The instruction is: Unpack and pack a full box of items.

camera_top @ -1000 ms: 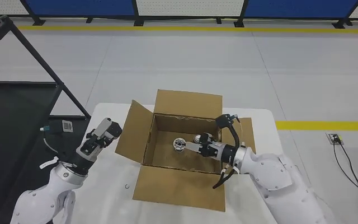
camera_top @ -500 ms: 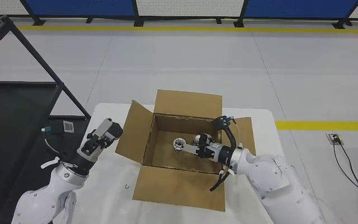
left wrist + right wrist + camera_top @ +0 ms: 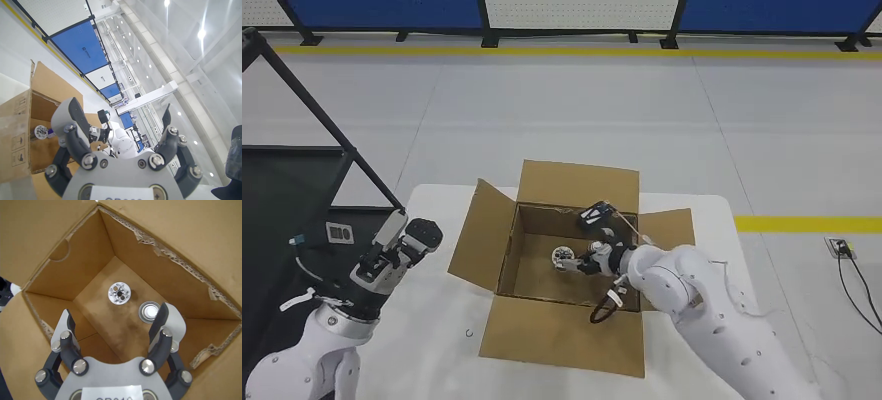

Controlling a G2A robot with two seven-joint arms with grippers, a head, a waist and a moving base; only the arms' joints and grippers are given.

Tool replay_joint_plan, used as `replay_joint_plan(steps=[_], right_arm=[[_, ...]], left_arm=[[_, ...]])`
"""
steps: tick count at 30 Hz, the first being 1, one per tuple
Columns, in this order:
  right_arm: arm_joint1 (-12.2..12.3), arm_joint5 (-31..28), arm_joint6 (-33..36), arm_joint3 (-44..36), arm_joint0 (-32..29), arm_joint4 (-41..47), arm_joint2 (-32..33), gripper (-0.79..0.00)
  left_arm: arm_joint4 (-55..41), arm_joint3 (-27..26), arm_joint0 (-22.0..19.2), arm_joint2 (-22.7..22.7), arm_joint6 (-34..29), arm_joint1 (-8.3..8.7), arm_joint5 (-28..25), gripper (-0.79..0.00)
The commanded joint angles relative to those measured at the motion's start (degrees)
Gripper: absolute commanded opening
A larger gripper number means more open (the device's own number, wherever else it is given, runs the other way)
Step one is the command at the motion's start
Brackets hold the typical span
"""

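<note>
Unpacking judged underway | right gripper wide open, empty, held over box | disc and tin seen on box floor, disc at gripper's 12 o'clock | left gripper open, empty | next: descent onto one item needed

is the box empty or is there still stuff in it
Not empty. Two round metal items sit on the box floor: a perforated disc and a ringed can top, apart from each other.

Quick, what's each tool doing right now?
Left tool: open, holding nothing.
Right tool: open, holding nothing, lowered into the cardboard box.
</note>
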Motion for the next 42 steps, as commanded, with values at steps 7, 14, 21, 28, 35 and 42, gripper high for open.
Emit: replay_joint_plan(steps=[7,14,21,28,35,42], right_arm=[[-2.1,2.6,3.5,7.4,5.2,-3.6,-4.4,0.000],[-4.0,4.2,4.9,12.8,7.8,-4.5,-7.4,0.000],[-5.4,4.6,4.9,16.5,9.0,-4.5,-8.3,-0.351],[-6.4,4.3,5.1,18.8,9.5,-4.6,-8.5,-0.560],[-6.0,0.7,1.9,15.8,7.4,-2.6,-5.2,-0.785],[-2.1,-4.4,1.4,-1.3,-2.0,-4.2,5.0,-0.785]], left_arm=[[-2.4,-0.9,1.7,-1.0,0.2,0.03,-1.0,0.000],[-2.4,-0.9,1.7,-1.0,0.2,0.03,-1.0,0.000],[-2.4,-0.9,1.7,-1.0,0.2,0.03,-1.0,0.000],[-2.4,-0.9,1.7,-1.0,0.2,0.03,-1.0,0.000],[-2.4,-0.9,1.7,-1.0,0.2,0.03,-1.0,0.000],[-2.4,-0.9,1.7,-1.0,0.2,0.03,-1.0,0.000]])
